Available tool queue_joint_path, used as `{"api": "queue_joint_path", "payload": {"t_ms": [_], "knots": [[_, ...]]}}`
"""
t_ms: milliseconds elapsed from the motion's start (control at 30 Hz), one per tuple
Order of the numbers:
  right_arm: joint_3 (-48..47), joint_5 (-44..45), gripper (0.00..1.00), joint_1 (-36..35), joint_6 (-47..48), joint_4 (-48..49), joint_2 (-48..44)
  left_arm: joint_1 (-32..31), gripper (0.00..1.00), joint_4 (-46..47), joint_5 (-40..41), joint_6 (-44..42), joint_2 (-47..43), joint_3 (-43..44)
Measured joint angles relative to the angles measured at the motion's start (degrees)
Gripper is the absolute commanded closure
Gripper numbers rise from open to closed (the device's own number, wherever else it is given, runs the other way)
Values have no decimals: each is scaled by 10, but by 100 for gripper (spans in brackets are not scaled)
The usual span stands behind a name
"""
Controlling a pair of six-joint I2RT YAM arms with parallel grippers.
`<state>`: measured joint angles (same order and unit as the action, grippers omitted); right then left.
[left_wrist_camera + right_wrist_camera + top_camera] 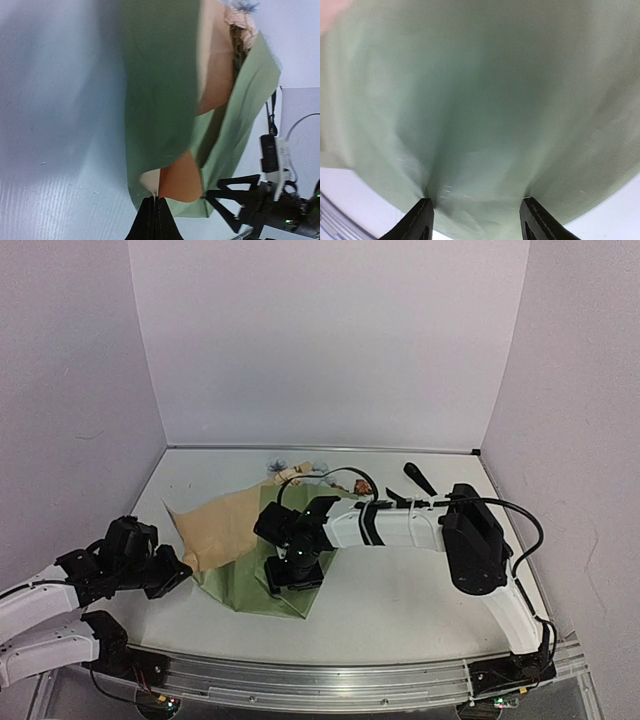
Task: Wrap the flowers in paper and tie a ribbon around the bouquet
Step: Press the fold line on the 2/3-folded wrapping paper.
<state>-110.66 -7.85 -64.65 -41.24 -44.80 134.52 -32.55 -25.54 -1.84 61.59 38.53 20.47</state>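
The paper [245, 540] lies left of centre, olive-green with a tan flap folded over on its left. Flower heads [290, 472] stick out at its far end; in the left wrist view the flowers [240, 22] show at the top, cream and pale blue. My left gripper [180, 575] is shut on the paper [160, 100], pinching the near corner between its fingertips [156, 202]. My right gripper [295, 578] points down onto the green sheet, open, with both fingers [422, 217] touching the paper [480, 100] and the sheet bulging between them. A black-handled tool, probably scissors, lies at the back right.
The right arm [400, 525] stretches across the table [420, 590] from the right, over the middle and near part of the paper. Walls close the table at the back and both sides. A metal rail [330, 680] runs along the near edge.
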Motion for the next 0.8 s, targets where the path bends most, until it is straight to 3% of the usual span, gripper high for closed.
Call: {"api": "queue_joint_path", "payload": {"t_ms": [167, 600, 800], "knots": [[5, -38, 43, -4, 5, 40, -15, 0, 100, -9, 0, 19, -13, -45], [4, -77, 70, -15, 26, 91, 3, 0, 100, -12, 1, 21, -25, -42], [-10, -77, 81, -14, 28, 93, 31, 0, 100, -7, -2, -1, -8, 0]]}}
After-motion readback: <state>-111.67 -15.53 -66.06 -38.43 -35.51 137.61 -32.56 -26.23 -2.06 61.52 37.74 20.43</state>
